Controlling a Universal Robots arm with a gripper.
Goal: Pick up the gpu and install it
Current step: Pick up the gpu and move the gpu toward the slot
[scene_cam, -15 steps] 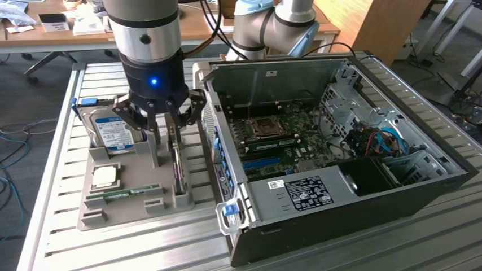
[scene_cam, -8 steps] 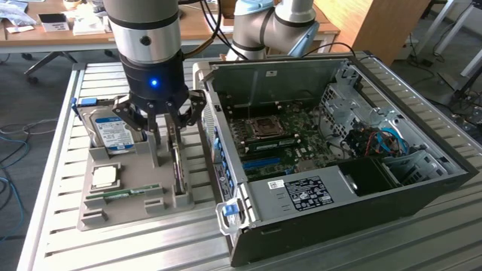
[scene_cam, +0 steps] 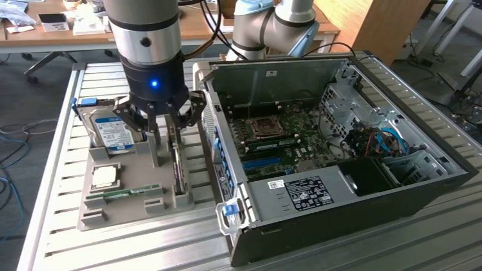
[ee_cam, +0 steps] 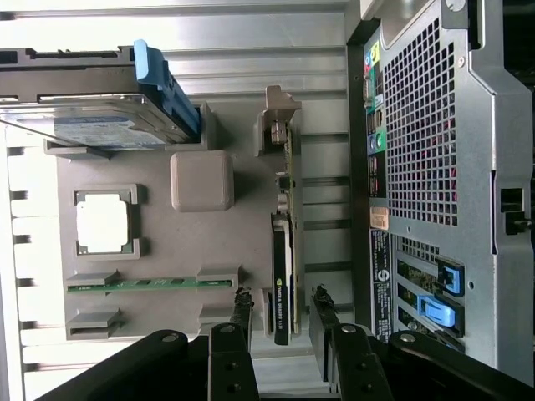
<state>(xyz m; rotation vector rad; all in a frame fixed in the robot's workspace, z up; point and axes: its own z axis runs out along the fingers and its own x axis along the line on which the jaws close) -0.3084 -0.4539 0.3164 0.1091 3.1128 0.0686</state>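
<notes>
Exterior view high, angled down; wrist view close, downward; sharing tray (scene_cam: 139, 172) (ee_cam: 167, 242).

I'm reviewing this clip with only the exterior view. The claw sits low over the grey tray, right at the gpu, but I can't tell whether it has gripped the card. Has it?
Observer: Not yet. In the wrist view the claw is open, with a finger on each side of the gpu and a visible gap on both sides.
Reviewer: Which face of the computer case is turned toward the tray?
Observer: Its rear panel: a perforated metal grille beside a column of coloured ports.
</notes>
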